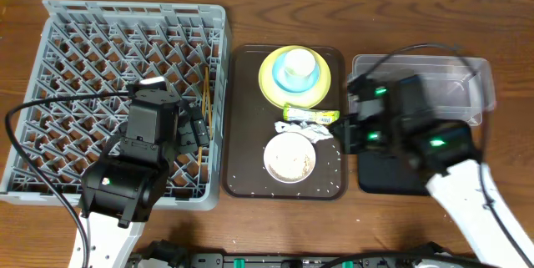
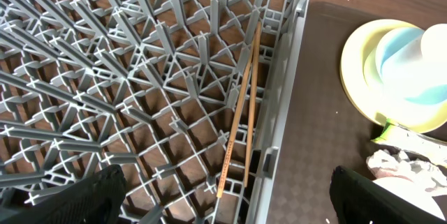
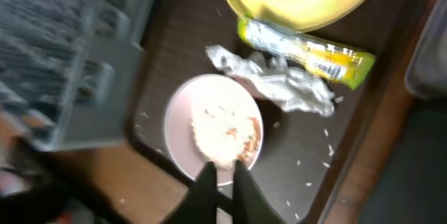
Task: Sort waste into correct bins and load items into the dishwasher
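Observation:
The grey dishwasher rack (image 1: 83,26) (image 2: 105,77) holds the two wooden chopsticks (image 1: 206,93) (image 2: 244,119) along its right wall. My left gripper (image 1: 193,130) (image 2: 237,206) hovers open above the rack's right edge, nothing between its fingers. On the brown tray (image 1: 246,134) a yellow plate (image 1: 269,84) (image 3: 307,8) carries a light blue bowl (image 1: 284,74) with a white cup (image 1: 297,66) in it. Below lie the green-and-yellow wrapper (image 1: 313,116) (image 3: 307,51), crumpled paper (image 1: 315,133) (image 3: 279,84) and a white bowl (image 1: 275,147) (image 3: 183,126) with rice (image 3: 220,130). My right gripper (image 1: 340,130) (image 3: 223,172) is shut and empty, above the tray's right side.
A clear plastic tub (image 1: 467,84) stands at the right, and a black tray (image 1: 388,176) lies in front of it, partly under my right arm. Loose rice grains (image 3: 318,175) are scattered over the brown tray. The right wrist view is blurred.

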Controlling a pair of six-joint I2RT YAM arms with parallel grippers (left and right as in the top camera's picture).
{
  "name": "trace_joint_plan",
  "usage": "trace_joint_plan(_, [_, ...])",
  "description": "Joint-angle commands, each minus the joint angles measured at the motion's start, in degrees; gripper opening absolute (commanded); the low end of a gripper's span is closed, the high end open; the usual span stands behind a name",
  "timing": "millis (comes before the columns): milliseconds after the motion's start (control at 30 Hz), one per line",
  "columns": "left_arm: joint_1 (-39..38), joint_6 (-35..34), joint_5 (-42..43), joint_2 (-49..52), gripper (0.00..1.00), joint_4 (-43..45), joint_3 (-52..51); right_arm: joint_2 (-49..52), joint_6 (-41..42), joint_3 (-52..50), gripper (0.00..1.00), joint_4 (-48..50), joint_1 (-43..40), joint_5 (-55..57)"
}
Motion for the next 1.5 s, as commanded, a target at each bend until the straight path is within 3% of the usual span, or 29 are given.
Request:
trace_joint_plan(0, [0.24,-0.55,-0.31,0.02,0.94,-0.02,0.31,3.74,6.38,-1.84,0.01,2.21,8.63,24.35])
trace_joint_plan(167, [0.24,-0.55,-0.31,0.02,0.94,-0.04,0.31,11.08,11.78,-2.10,0.01,3.65,12.41,32.26])
trace_joint_plan(433, [0.26,-0.55,-0.31,0.02,0.94,-0.02,0.31,21.33,11.74,-2.10,0.01,8.28,12.68,22.67])
trace_joint_plan(600, [0.24,-0.55,-0.31,0.02,0.94,-0.02,0.31,22.56,11.72,-2.10,0.01,10.03,12.74,12.90])
trace_joint_plan(733, [0.24,-0.55,-0.31,0.02,0.94,-0.02,0.31,22.56,11.72,-2.12,0.01,9.66,13.60,12.04])
trace_joint_plan(1167, [0.24,-0.55,-0.31,0.02,0.94,-0.02,0.31,22.58,8.76,-2.14,0.01,14.38,14.40,28.61])
trace_joint_plan(1467, [0.24,-0.55,-0.31,0.02,0.94,-0.02,0.31,22.86,12.63,-7.17,0.01,13.09,14.56,26.86])
